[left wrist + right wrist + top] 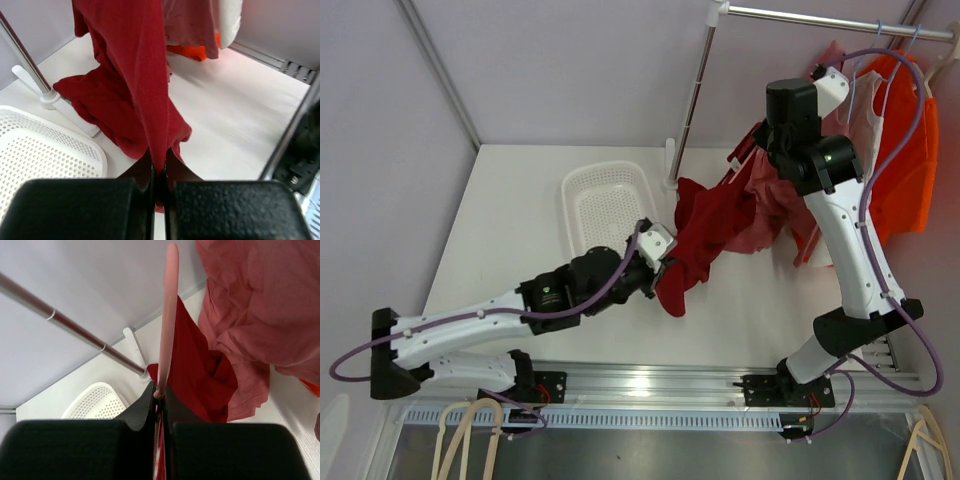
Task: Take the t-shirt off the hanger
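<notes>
**T-shirt (705, 225) pulled between two grips: it may slip or snag**

The red T-shirt hangs in the middle of the table. Its lower edge is at 7 o'clock and its upper part at 1 o'clock, seen from above. The left gripper (159, 172) is clenched on a thin fold of the lower edge. The right gripper (159, 395) is clenched on one arm of the pink hanger (169, 315). The tip of this arm is bare, but whether the far shoulder is free cannot be told.

The left grip holds only a narrow fold, so a strong pull may draw the cloth out and the T-shirt would fall on the table. The hanger arm is thin and smooth, so it may turn or slide between the right fingers. The pink garment (250, 315) touches the T-shirt at 3 o'clock and may be dragged with it. The cloth may also catch on the pole (692, 100) at 11 o'clock.

The white basket (567, 205) lies at 9 o'clock of the T-shirt, just beside the left gripper. Nothing is seen inside it.
</notes>
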You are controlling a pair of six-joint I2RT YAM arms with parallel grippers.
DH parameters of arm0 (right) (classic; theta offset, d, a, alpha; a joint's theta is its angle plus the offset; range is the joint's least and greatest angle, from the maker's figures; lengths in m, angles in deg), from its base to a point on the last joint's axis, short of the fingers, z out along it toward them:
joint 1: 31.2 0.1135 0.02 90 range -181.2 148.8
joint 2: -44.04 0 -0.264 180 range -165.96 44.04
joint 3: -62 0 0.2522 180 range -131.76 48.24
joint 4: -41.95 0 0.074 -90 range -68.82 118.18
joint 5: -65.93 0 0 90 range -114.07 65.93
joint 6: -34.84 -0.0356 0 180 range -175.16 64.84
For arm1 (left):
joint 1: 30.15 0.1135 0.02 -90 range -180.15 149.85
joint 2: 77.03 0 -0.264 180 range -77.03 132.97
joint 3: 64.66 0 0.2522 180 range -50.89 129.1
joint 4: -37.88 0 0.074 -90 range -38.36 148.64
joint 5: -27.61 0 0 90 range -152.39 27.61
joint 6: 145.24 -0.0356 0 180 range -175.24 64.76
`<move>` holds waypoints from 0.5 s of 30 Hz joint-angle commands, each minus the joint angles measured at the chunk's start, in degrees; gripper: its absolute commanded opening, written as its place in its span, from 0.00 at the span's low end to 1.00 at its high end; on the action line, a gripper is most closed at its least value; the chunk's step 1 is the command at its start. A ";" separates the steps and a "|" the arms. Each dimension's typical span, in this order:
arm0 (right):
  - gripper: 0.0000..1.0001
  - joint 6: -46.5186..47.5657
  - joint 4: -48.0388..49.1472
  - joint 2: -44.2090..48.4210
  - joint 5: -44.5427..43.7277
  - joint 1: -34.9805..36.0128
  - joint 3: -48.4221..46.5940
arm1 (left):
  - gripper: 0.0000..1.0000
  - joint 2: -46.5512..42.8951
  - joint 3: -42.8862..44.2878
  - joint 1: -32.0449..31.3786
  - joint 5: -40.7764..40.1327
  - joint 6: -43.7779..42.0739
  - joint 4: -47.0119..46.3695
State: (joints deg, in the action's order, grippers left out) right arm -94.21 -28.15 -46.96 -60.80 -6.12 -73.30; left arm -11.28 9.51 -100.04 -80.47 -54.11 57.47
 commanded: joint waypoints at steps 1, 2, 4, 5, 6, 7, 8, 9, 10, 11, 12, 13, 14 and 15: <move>0.00 0.72 3.16 -1.54 2.53 -4.24 -2.92 | 0.01 -9.14 -1.51 -3.05 0.50 1.60 1.90; 0.00 1.08 3.60 -1.98 3.32 -5.29 -3.09 | 0.01 -10.55 -2.04 -4.45 0.25 1.95 3.56; 0.00 1.69 3.17 -3.91 5.17 -8.10 -5.19 | 0.01 -13.89 -4.41 -8.92 -3.25 2.47 4.37; 0.00 1.78 2.90 -4.62 6.83 -8.81 -6.16 | 0.01 -14.60 -5.11 -10.26 -4.31 2.74 4.63; 0.00 1.96 2.46 -5.23 7.46 -9.26 -7.91 | 0.01 -15.21 -7.38 -11.23 -5.11 3.18 4.55; 0.00 2.13 2.29 -6.02 7.99 -9.78 -8.62 | 0.01 -15.83 -8.53 -12.11 -4.86 4.83 4.37; 0.00 2.13 2.28 -6.46 8.34 -9.96 -9.15 | 0.01 -15.92 -9.42 -12.20 -3.72 5.98 3.07; 0.00 2.22 2.28 -6.64 8.69 -10.14 -9.68 | 0.01 -16.01 -13.17 -12.20 -1.88 7.30 1.83; 0.00 2.40 2.37 -7.43 8.95 -10.40 -10.73 | 0.01 -16.10 -14.60 -12.72 1.01 9.92 -0.09; 0.00 2.66 2.02 -7.78 9.04 -10.66 -11.35 | 0.01 -15.92 -16.00 -13.86 4.43 10.73 -4.46; 0.00 2.83 1.67 -8.14 9.74 -10.75 -12.14 | 0.01 -15.57 -17.93 -15.44 3.33 11.17 -5.64; 0.00 3.01 1.15 -8.49 10.18 -10.75 -13.36 | 0.01 -15.05 -18.82 -17.63 1.06 11.35 -7.91; 0.00 3.36 -0.08 -8.49 10.54 -10.06 -13.72 | 0.01 -13.30 -18.74 -17.65 -0.53 11.88 -8.63; 0.00 3.45 -0.52 -8.14 10.54 -9.62 -13.73 | 0.01 -12.33 -17.87 -17.39 -3.59 12.23 -8.20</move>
State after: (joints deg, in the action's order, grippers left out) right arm -92.17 -32.94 -55.18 -48.13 -14.80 -83.13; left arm -25.05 -8.31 -114.73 -83.93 -46.09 53.29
